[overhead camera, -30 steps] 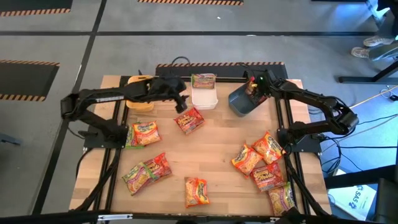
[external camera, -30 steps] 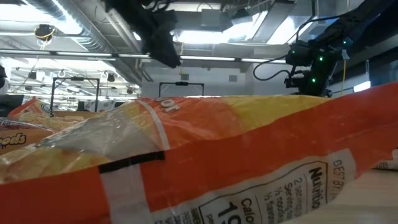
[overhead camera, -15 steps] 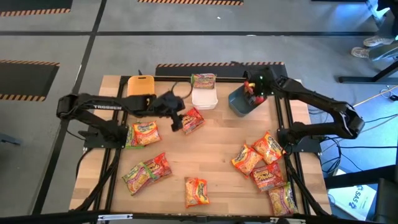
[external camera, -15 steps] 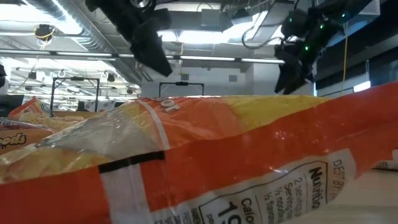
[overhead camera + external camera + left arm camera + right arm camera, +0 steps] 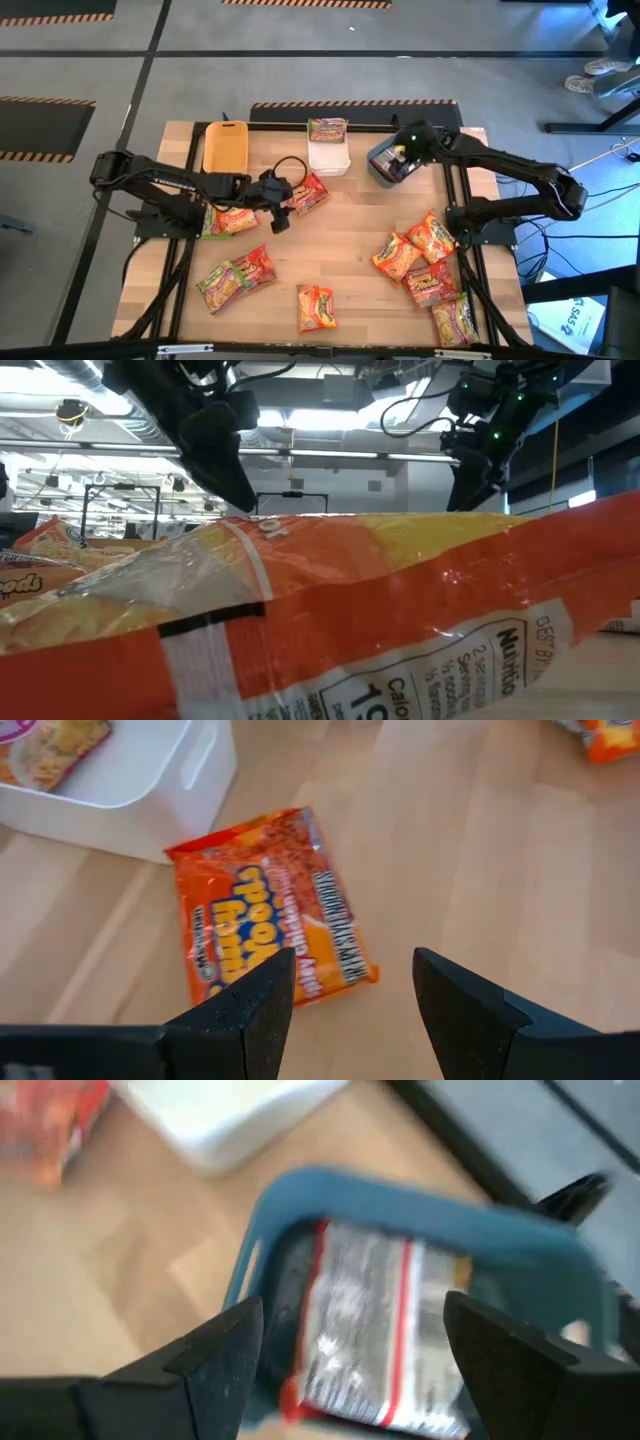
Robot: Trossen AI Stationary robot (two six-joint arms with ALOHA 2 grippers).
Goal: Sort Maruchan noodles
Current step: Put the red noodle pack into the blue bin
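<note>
Swung down toward frame centre, left gripper (image 5: 280, 203) gapes empty beside a glossy orange packet (image 5: 306, 192); right gripper (image 5: 400, 160), released, hovers over the rounded grey bin (image 5: 378, 168).

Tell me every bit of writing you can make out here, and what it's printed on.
"Nutritio", cut off, then "Calo": big orange packet lying right against the low camera.
"BEST BY": same packet's right end.
"ods": packet edge at far left.
Orange packet ahead of the left hand: large lettering upside down, unreadable.
Other packets: too small.
</note>
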